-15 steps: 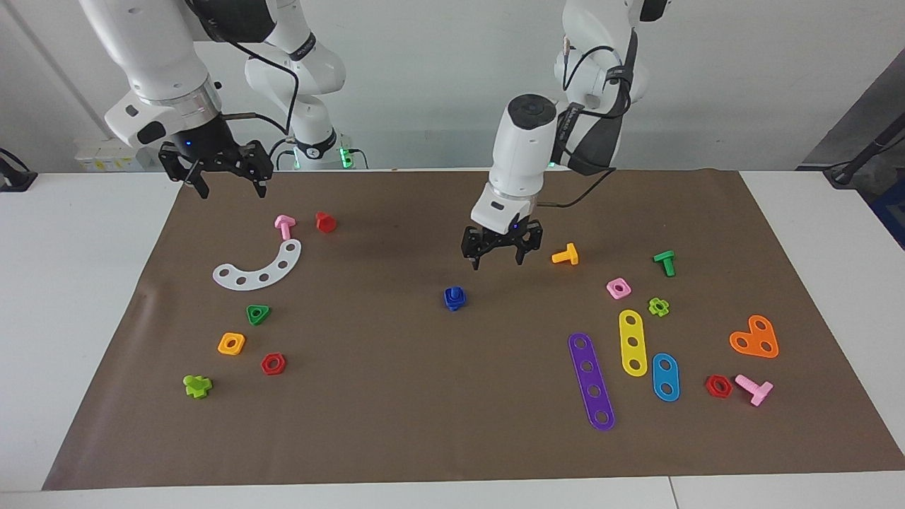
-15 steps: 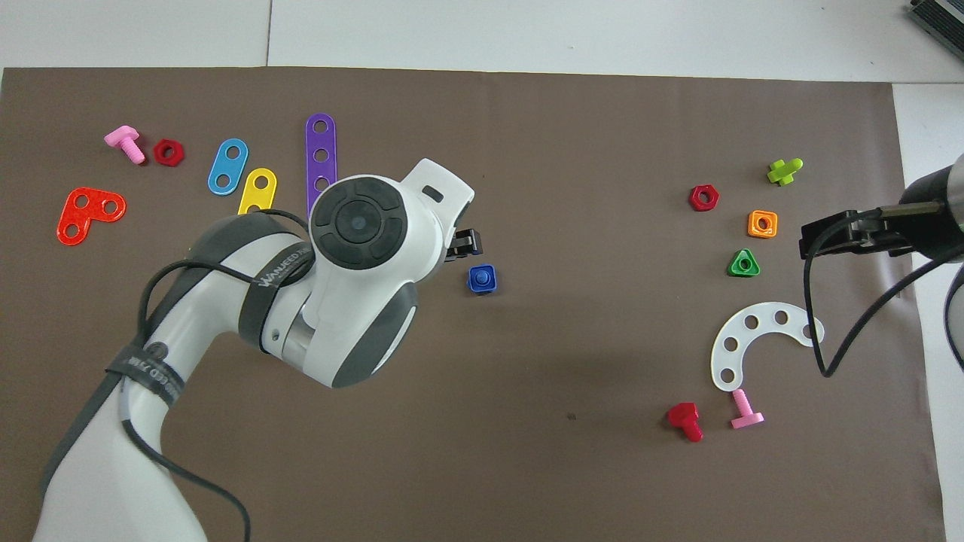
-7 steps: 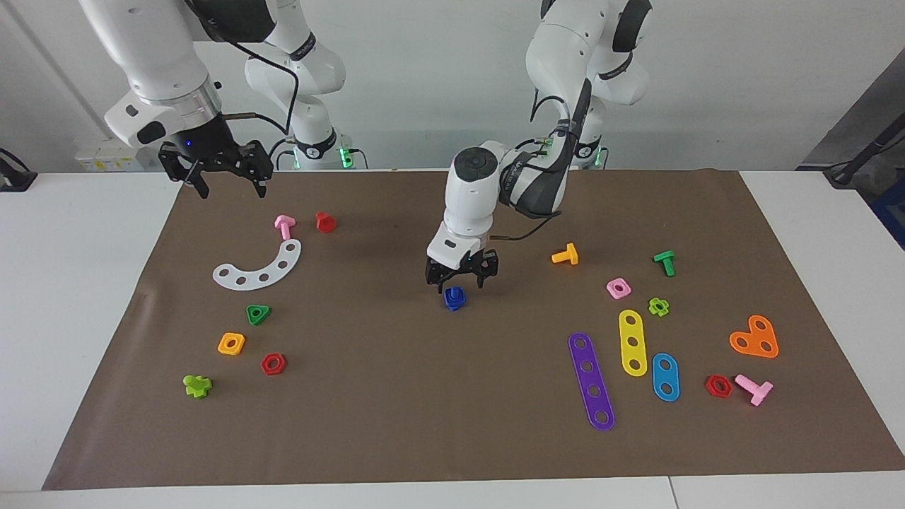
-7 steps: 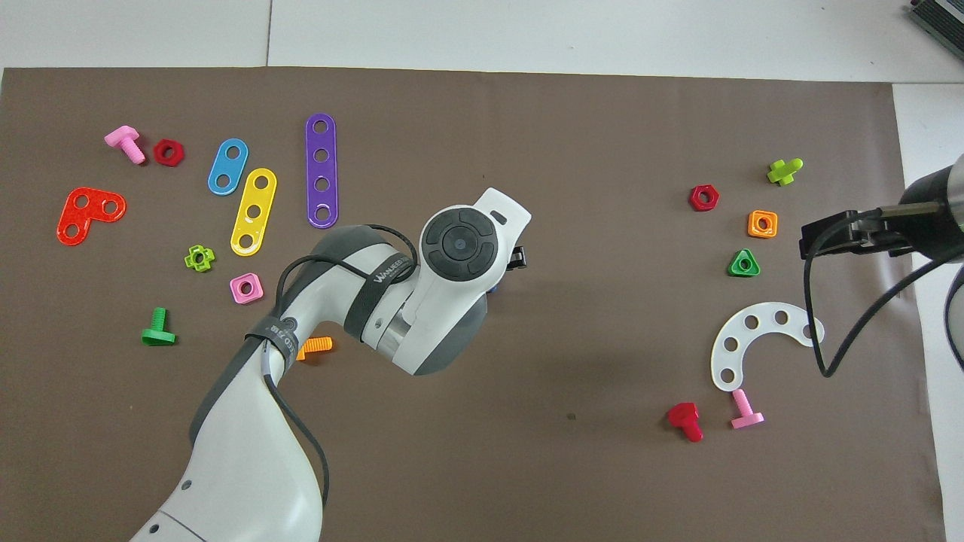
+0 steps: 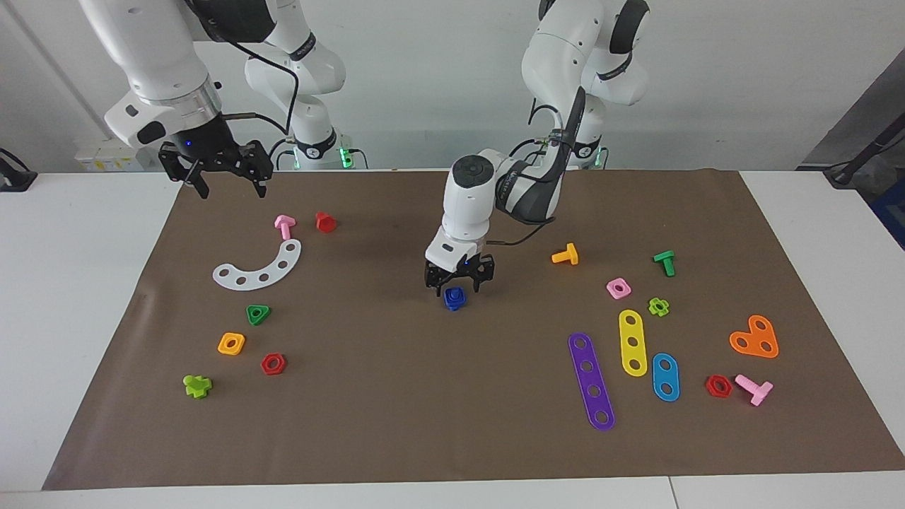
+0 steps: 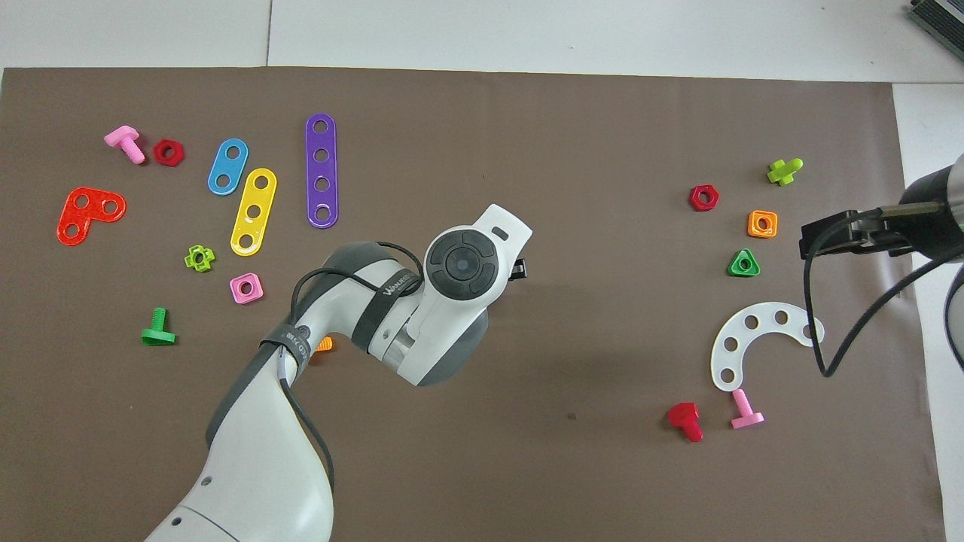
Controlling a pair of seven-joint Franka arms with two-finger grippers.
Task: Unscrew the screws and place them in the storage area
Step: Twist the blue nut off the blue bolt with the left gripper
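Note:
The dark blue screw (image 5: pixel 454 298), a bolt with its nut on it, stands on the brown mat (image 5: pixel 396 396) near the middle. My left gripper (image 5: pixel 458 284) hangs low right over it. Its fingers are open, one on each side of the screw's top. In the overhead view the left arm's hand covers the screw. My right gripper (image 5: pixel 232 189) waits open in the air over the mat's edge at the right arm's end, also seen as the right gripper (image 6: pixel 809 239) from overhead. No storage area can be told apart in either view.
At the right arm's end lie a white curved strip (image 5: pixel 259 267), a pink bolt (image 5: pixel 284 226), a red bolt (image 5: pixel 325 222) and several nuts. At the left arm's end lie an orange bolt (image 5: pixel 565 254), a pink square nut (image 5: pixel 619 288) and a purple strip (image 5: pixel 591 381).
My left gripper has come down and moved toward the right arm's end until it stands over the blue screw, with its fingers a little narrower. The right arm has stayed still.

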